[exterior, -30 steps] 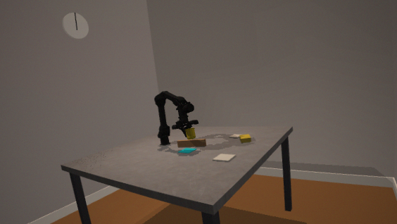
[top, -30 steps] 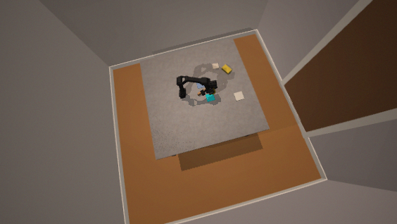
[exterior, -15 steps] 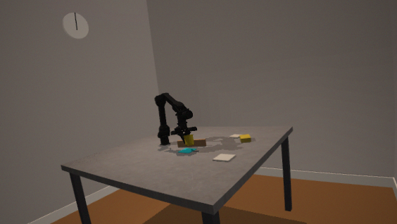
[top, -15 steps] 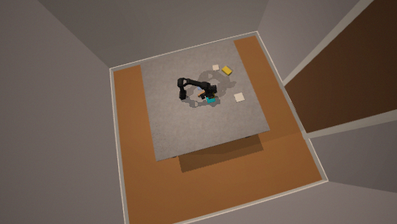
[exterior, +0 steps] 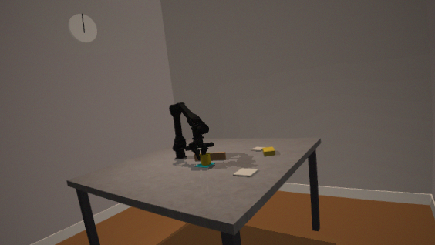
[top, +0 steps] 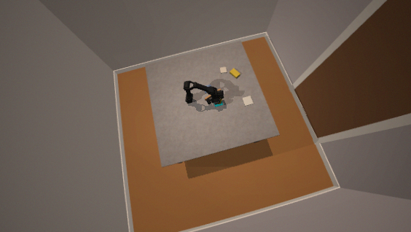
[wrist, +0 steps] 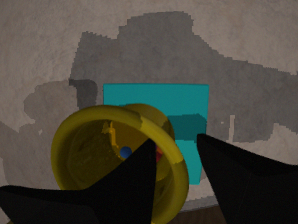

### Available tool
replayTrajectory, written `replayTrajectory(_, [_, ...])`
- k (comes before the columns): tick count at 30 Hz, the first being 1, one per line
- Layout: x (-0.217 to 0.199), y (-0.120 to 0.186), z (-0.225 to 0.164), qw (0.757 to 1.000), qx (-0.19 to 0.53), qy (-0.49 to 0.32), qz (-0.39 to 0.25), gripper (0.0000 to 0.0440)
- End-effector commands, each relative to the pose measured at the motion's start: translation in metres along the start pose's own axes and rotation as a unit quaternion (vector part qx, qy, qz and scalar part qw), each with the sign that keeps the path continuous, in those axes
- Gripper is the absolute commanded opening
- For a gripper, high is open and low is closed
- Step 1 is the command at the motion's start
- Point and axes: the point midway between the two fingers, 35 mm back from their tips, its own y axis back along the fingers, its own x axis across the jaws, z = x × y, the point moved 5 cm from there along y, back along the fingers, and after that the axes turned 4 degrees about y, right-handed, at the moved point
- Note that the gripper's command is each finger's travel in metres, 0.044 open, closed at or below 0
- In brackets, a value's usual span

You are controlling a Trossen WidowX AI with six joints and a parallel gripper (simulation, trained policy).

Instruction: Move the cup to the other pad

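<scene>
your gripper (top: 218, 99) (exterior: 202, 153) (wrist: 176, 142) is partly open, one finger over the cup's mouth, the other outside; the cup (top: 221, 101) (exterior: 206, 159) (wrist: 61, 150) stands on the teal pad (top: 218, 105) (exterior: 198, 166) (wrist: 120, 93), its near wall between them, seemingly unpinched. lift straight up, or you may tip the marbles (wrist: 125, 152).

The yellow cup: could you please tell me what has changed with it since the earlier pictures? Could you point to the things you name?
The yellow cup (top: 221, 101) (exterior: 206, 159) (wrist: 82, 155) has come down from above the wooden block (top: 208, 97) (exterior: 219, 156) to the teal pad (top: 218, 104) (exterior: 198, 166) (wrist: 155, 95), and the gripper (top: 218, 99) (exterior: 202, 152) (wrist: 176, 142) came down too. Whether its grip has loosened is unclear. The wooden block and yellow block (top: 235, 73) (exterior: 268, 151) stayed put.
</scene>
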Motion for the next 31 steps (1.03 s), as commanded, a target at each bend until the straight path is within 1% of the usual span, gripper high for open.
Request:
replayTrajectory(1, [0.001,0.005,0.004,1.0,-0.003,-0.007,0.022,0.0161])
replayTrajectory(11, [-0.007,0.021,0.005,0.999,0.004,-0.013,0.045,0.0192])
replayTrajectory(19, [-0.014,0.04,0.008,0.998,0.003,-0.022,0.064,0.0238])
replayTrajectory(24, [-0.017,0.056,0.011,0.996,-0.003,-0.029,0.078,0.0258])
replayTrajectory(28, [-0.018,0.071,0.016,0.995,-0.012,-0.033,0.093,0.0303])
replayTrajectory(31, [-0.019,0.08,0.02,0.994,-0.016,-0.039,0.1,0.0367])
